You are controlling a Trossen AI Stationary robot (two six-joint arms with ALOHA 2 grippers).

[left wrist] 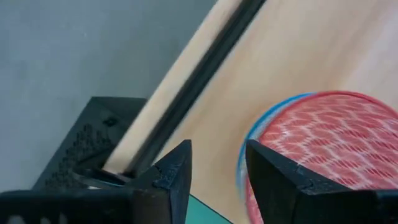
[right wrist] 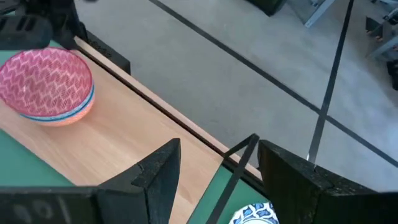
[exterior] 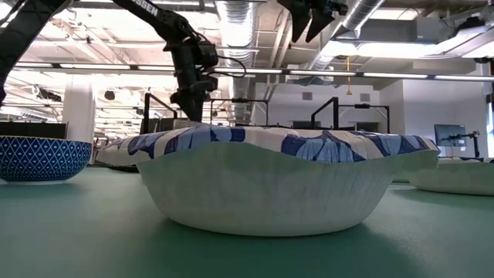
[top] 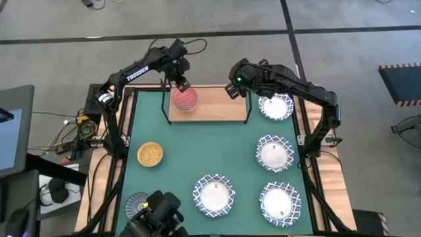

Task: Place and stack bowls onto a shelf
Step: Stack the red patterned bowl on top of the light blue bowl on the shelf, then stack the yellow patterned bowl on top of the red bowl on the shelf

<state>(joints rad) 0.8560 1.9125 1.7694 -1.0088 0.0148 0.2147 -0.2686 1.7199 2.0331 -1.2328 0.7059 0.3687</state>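
Left end effector (left wrist: 214, 177) open, empty, over red bowl (left wrist: 323, 143); light blue bowl beneath mostly hidden.

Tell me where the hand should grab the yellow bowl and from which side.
Grip the yellow bowl by its rim, coming straight down from above. It sits upright and open on the green mat, apart from the other bowls, so one finger can likely slip inside the wall and one outside.

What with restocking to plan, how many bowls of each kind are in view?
Wide white bowls with blue rims: 4
Red bowl: 1
Light blue bowl, under the red: 1
Orange bowl, under the light blue: 1
Yellow bowl: 1
Dark-blue bowl: 1
Total: 9
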